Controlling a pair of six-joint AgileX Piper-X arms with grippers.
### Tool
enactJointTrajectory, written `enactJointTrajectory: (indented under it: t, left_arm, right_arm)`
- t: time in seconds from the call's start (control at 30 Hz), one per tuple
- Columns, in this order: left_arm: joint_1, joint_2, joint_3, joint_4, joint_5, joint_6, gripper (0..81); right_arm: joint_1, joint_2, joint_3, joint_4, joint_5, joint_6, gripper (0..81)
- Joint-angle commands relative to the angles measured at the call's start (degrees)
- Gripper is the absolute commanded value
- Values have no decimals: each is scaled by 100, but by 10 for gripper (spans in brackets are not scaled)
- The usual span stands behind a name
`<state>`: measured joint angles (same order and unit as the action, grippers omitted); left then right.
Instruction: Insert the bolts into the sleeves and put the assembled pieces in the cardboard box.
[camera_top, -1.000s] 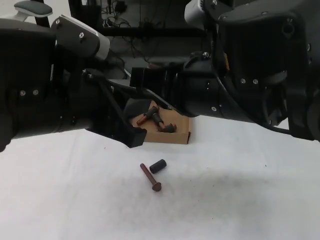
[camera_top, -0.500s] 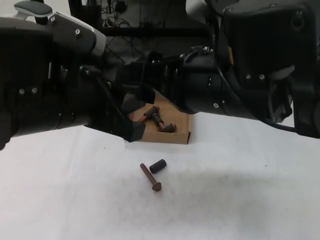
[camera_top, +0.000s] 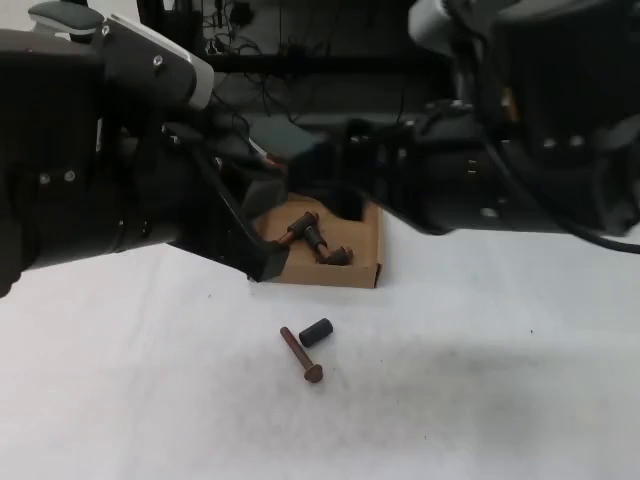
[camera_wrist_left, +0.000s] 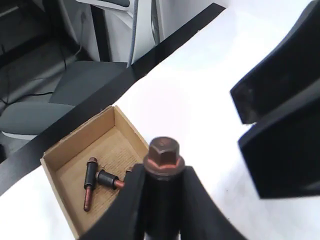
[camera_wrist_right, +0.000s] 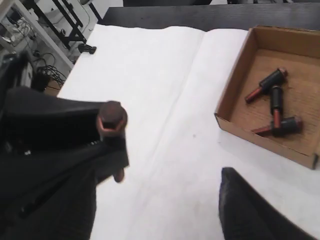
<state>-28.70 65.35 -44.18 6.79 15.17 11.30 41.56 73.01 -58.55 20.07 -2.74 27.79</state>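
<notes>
Left hand (camera_wrist_left: 161, 192): grasping sleeved bolt (camera_wrist_left: 162, 152), left of cardboard box (camera_top: 365, 270).
Right hand (camera_wrist_left: 240, 120): released.
Loose bolt (camera_top: 299, 353), sleeve (camera_top: 315, 331): white surface (camera_top: 480, 400) on every side.

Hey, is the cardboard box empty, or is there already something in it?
Not empty. The cardboard box holds three bolt-and-sleeve pieces, lying on its floor.

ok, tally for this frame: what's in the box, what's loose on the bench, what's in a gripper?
Assembled pieces in the cardboard box: 3
Loose bolt on the bench: 1
Loose sleeve on the bench: 1
Gripped bolt in the left gripper, looks sleeved: 1
Total: 6
</notes>
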Motion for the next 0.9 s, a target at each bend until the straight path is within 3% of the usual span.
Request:
enactJointTrajectory:
  t: [0.0, 0.17, 0.5, 0.87]
  left_arm:
    - [16, 95, -84, -219, -30, 313, 17]
    - [16, 774, -396, -79, -239, 197, 17]
    - [52, 3342, -3022, 1823, -507, 197, 17]
    - [421, 5946, -6126, 3378, 80, -594, 17]
  right_arm:
    - [-164, -288, -18, 490, 32, -348, 700]
    - [-372, -581, 194, 1420, 32, -755, 700]
    - [-1025, -1014, 983, 2172, -629, -1035, 700]
    - [-1316, -1012, 1066, 2377, -1264, -1326, 700]
